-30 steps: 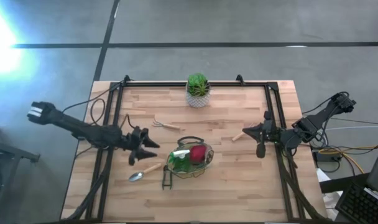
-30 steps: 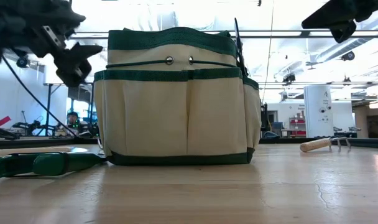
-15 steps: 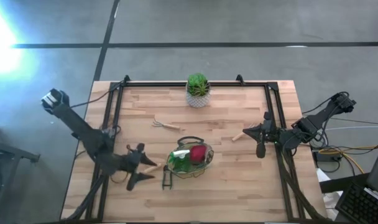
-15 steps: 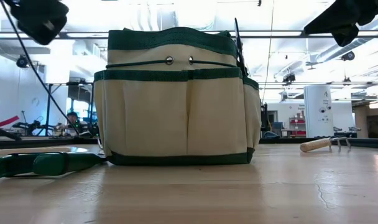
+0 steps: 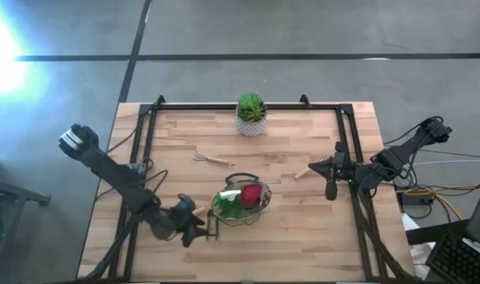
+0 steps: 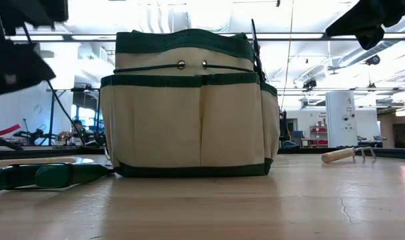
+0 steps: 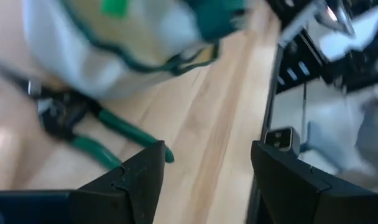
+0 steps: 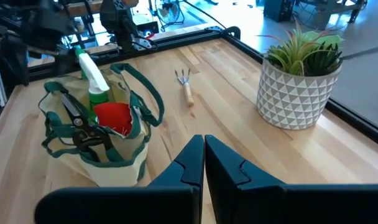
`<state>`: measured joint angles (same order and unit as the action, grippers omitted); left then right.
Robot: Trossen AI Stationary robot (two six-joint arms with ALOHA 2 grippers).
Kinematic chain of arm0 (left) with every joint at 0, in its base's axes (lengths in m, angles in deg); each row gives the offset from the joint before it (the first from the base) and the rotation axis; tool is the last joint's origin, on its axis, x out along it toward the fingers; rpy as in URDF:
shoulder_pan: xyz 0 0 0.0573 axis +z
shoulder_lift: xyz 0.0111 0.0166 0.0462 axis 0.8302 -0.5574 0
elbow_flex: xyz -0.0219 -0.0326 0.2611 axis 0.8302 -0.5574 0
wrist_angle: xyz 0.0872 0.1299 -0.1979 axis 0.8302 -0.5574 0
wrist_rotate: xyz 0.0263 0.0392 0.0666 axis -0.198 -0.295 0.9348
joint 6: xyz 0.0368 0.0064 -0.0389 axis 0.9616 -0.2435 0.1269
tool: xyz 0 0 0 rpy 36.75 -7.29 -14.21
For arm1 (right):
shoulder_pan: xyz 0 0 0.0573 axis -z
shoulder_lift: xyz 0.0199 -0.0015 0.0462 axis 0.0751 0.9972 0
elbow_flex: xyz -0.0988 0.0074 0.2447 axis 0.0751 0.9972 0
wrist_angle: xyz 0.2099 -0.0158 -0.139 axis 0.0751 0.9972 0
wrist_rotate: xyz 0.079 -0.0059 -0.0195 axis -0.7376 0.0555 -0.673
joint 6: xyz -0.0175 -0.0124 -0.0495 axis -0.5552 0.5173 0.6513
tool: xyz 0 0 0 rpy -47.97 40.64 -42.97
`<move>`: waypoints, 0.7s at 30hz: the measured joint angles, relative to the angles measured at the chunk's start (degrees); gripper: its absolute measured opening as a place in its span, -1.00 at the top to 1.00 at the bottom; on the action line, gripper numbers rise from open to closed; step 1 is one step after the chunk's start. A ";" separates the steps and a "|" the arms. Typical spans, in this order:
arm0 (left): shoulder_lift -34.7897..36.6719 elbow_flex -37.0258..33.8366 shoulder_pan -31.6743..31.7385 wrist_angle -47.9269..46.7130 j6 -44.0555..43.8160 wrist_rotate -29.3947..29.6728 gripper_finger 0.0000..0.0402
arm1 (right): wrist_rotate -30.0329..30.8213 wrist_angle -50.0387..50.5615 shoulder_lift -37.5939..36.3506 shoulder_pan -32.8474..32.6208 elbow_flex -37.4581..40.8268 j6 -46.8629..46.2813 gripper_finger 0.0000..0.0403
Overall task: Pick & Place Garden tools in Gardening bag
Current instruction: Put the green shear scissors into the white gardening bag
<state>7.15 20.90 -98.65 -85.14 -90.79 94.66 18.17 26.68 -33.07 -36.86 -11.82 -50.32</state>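
High view, left to right: my left gripper (image 5: 194, 229) hangs with fingers spread at the green-handled shears (image 5: 211, 229) lying on the counter (image 5: 303, 229) against the gardening bag (image 5: 241, 201), lined up to grab them; a second ago it sat farther back by the trowel. My right gripper (image 5: 314, 166) waits, fingers pressed together, unmoved beside the rake (image 5: 210, 158)

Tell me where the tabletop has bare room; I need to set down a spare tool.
Bare wood lies between the potted plant and right gripper, and along the near edge right of the gardening bag. Crowded: left of the bag, with the left gripper over the shears.
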 joint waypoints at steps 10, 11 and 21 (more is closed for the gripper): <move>-3.52 1.15 6.12 -0.17 -14.55 -5.12 -0.20 | 0.04 0.01 -0.53 0.00 0.00 0.22 0.96; -3.92 1.90 6.73 -0.89 -14.93 -6.39 -0.20 | 0.03 0.06 -0.69 -0.01 0.00 0.22 0.96; -7.52 16.50 8.09 -34.06 -20.56 -13.05 -0.20 | 0.01 2.54 -2.01 -0.07 -0.02 0.24 0.96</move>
<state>-0.37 37.39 -90.56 -119.19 -111.35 81.61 18.18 29.22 -35.09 -36.93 -11.84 -50.07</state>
